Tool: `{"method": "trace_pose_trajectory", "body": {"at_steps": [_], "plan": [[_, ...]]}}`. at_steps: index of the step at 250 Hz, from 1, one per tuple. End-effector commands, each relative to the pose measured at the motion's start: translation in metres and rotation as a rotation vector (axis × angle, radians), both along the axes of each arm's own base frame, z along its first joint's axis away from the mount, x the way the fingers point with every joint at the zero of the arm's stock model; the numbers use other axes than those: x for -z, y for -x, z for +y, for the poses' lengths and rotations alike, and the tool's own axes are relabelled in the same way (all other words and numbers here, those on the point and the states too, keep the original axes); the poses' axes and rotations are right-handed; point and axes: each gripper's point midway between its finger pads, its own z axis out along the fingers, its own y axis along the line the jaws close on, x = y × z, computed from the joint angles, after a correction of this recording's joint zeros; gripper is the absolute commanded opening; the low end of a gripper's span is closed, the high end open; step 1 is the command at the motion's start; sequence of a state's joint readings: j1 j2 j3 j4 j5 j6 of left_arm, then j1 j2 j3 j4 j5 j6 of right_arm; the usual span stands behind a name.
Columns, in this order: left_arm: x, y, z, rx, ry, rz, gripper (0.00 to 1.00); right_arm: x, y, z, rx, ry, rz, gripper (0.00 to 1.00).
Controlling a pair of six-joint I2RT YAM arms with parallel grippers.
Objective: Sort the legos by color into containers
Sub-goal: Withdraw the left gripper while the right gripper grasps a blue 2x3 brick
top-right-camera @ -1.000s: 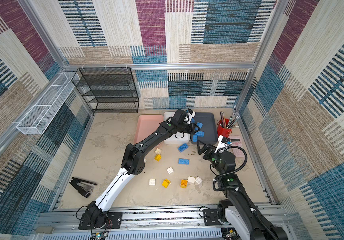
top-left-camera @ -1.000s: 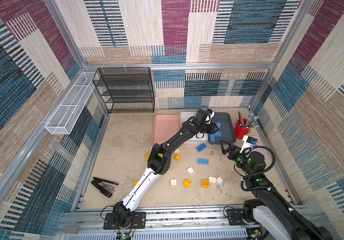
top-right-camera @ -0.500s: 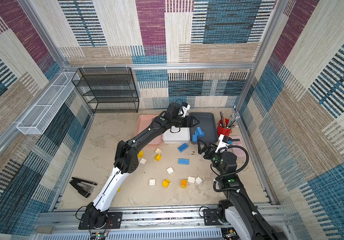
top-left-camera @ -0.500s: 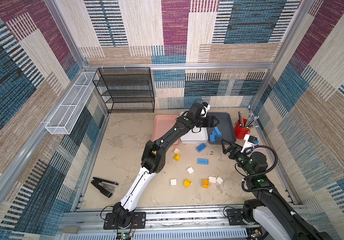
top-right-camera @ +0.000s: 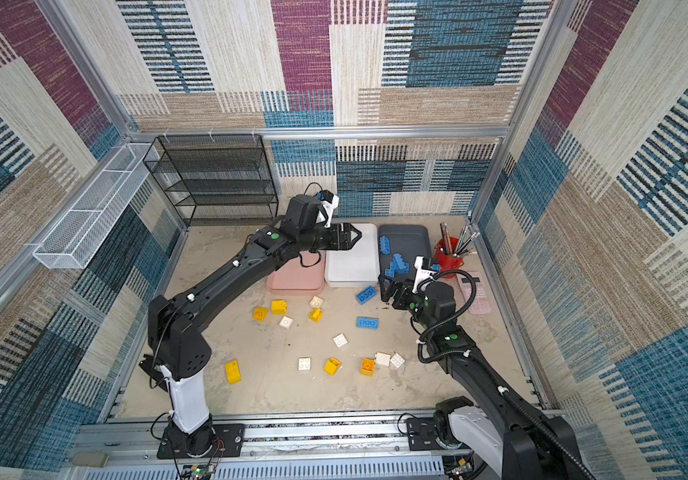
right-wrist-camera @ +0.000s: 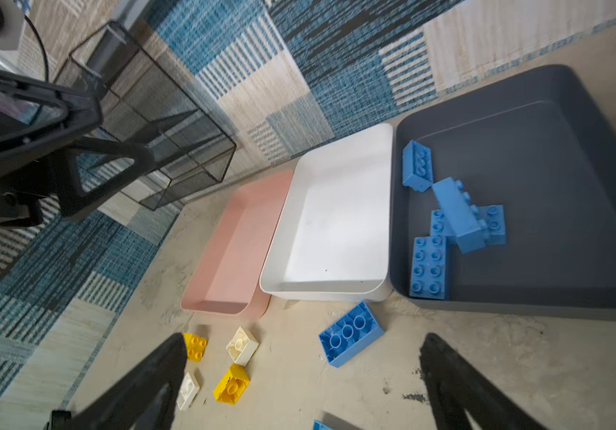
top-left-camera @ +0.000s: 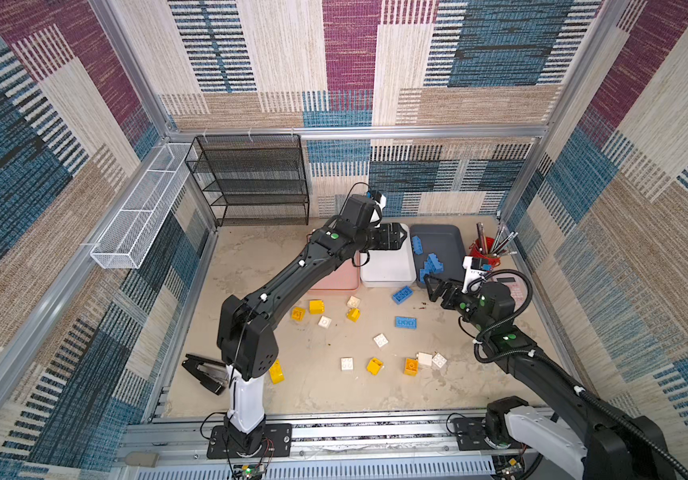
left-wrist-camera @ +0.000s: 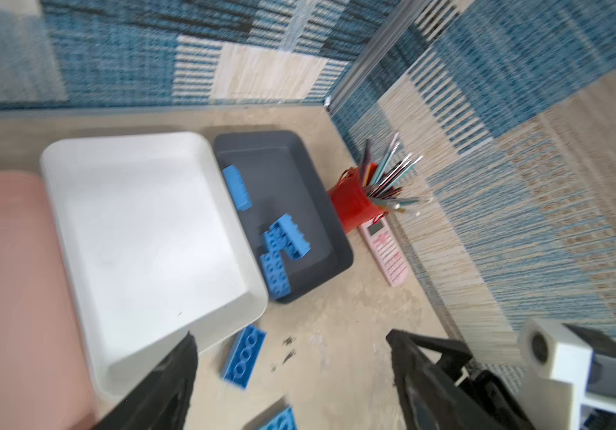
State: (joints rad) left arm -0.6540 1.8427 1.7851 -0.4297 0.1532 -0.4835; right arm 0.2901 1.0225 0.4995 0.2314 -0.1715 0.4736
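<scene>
the left claw [top-left-camera: 403, 236] hangs over the far end of the white rounded plastic tray [top-left-camera: 383, 272], its black fingers [left-wrist-camera: 172, 376] spread wide with nothing between them. the right claw [top-left-camera: 430, 287] is spread just as wide and also empty, low over the bench [top-left-camera: 325, 399] by the near edge of the dark grey plastic tray [top-left-camera: 448, 241]. that tray, the white one and the pale pink plastic tray [top-left-camera: 336, 282] stand side by side along the far edge of the bench, with the grey one nearest the far right corner. four blue studded bricks [right-wrist-camera: 457, 217] lie in the grey tray, one on its side against the wall next to the white tray. two more blue flat bricks [top-left-camera: 403, 295] lie on the bench in front of the white and grey trays. chunky yellow blocks [top-left-camera: 316, 306] and small cream square bricks [top-left-camera: 381, 340] lie scattered across the middle of the bench. a red pen cup [left-wrist-camera: 354, 208] stands in the far right corner, with a pink calculator [top-right-camera: 479, 299] beside it along the right edge.
</scene>
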Motion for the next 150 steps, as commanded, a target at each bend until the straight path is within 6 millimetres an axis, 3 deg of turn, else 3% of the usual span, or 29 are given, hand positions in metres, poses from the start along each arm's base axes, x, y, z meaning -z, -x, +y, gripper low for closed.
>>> {"method": "trace_pose_trajectory", "body": {"at_steps": [1,63,150], "plan": [[0.003,0.017,0.038,-0.104,-0.071,0.011,0.84,0.015,-0.002,0.003,0.02,0.071,0.048,0.99],[-0.006,0.075,0.111,-0.231,-0.132,0.01,0.85,0.034,0.01,0.035,-0.012,0.142,0.131,0.99],[-0.005,0.149,0.193,-0.323,-0.181,-0.034,0.91,0.068,0.028,0.05,-0.023,0.272,0.245,0.99]]}}
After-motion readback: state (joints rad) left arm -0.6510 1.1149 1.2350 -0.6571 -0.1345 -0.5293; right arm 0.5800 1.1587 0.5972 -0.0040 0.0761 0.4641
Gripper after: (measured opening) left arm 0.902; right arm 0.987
